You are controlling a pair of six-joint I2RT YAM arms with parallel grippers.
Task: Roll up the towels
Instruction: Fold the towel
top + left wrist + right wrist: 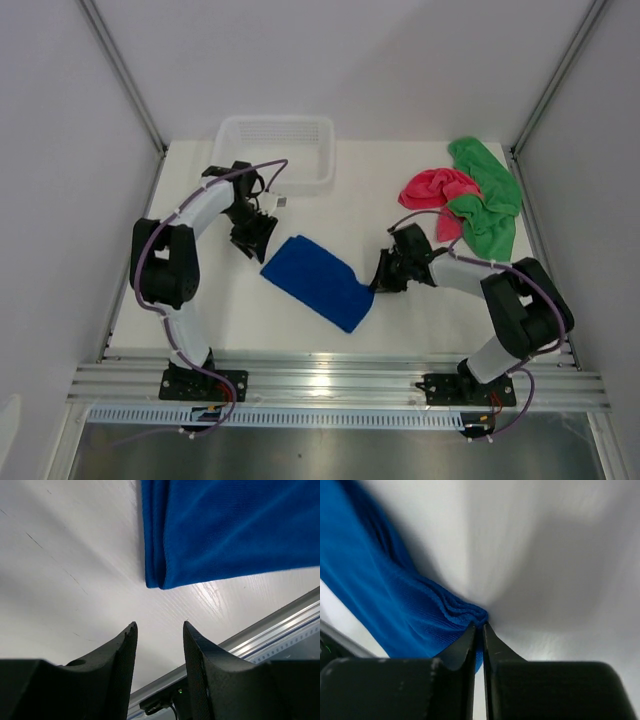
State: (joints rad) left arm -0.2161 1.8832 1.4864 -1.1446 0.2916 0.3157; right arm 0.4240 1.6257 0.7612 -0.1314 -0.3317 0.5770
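The blue towel (318, 282) lies folded flat on the table (230, 325), its long axis slanting from far-left to near-right. The right tool (383, 278) is pinched narrow on the towel's near-right corner. The left tool (258, 243), partly open and empty, hovers just off its far-left end. The green towel (487, 200) and pink towel (438, 190) lie heaped well beyond its right side. Both arms are close, so I'd judge the roll runs along that slant.

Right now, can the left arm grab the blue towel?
Probably yes. The left fingers are open, facing a corner of the blue towel, with only bare table between them.
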